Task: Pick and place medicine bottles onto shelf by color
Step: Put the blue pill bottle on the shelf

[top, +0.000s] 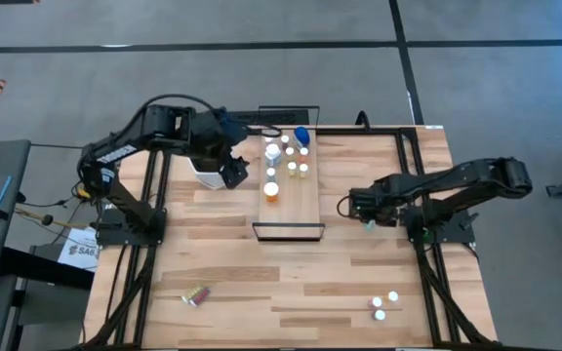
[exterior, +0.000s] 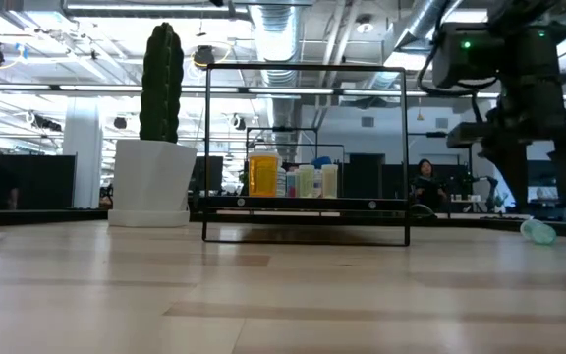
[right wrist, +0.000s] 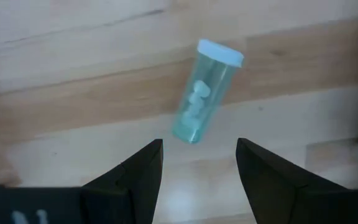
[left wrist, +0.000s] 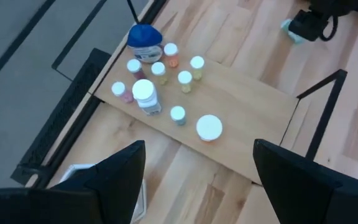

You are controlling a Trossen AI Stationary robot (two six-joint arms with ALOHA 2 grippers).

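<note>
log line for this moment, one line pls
right gripper: open, over lying teal bottle on table | left gripper: open, above cactus pot beside shelf | bottles on shelf: upright

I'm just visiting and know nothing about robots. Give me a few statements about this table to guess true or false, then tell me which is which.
1. A pale green bottle lies on its side on the table, in front of the right gripper. True.
2. The right fingers are clamped on that bottle. False: they are open, and the bottle lies clear of them.
3. Several bottles already stand on the shelf. True.
4. The cactus pot sits on the shelf. False: it stands on the table beside it.
5. The left gripper holds a blue bottle. False: it is open and empty.
</note>
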